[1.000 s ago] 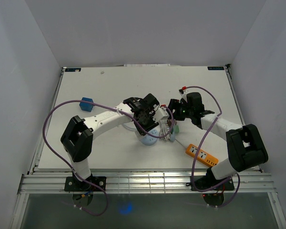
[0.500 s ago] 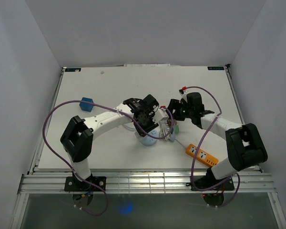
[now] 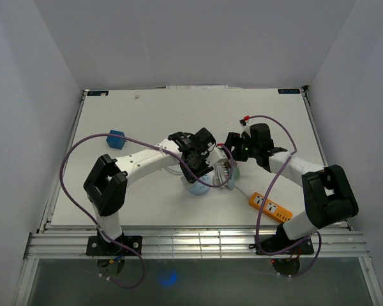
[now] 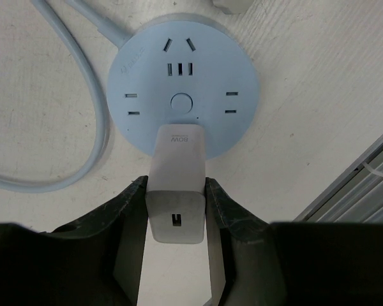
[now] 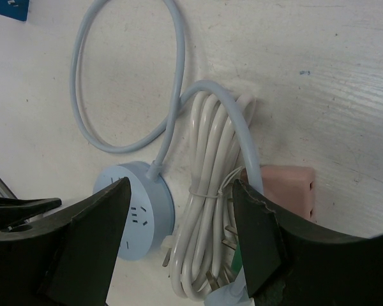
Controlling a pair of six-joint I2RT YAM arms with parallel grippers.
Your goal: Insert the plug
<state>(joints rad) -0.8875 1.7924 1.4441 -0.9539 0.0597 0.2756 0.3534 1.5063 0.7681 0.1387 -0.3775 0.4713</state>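
A white plug (image 4: 175, 191), a boxy adapter, sits pinched between the two fingers of my left gripper (image 4: 175, 186), which is shut on it. Its front end lies over the near rim of the round light-blue socket hub (image 4: 182, 95), just below the hub's centre button. In the top view my left gripper (image 3: 203, 162) hangs over the hub (image 3: 196, 186) at mid-table. My right gripper (image 5: 182, 185) stands open above a tied bundle of white cable (image 5: 210, 210), holding nothing, with the hub (image 5: 137, 217) under its left finger.
A pink block (image 5: 287, 188) lies beside the cable bundle. An orange power strip (image 3: 271, 207) lies at the front right and a blue cube (image 3: 117, 139) at the left. The hub's pale blue cord (image 5: 127, 95) loops across the table. Both wrists stand close together.
My left gripper has barely moved, still holding the plug. The right arm has stayed where it was.
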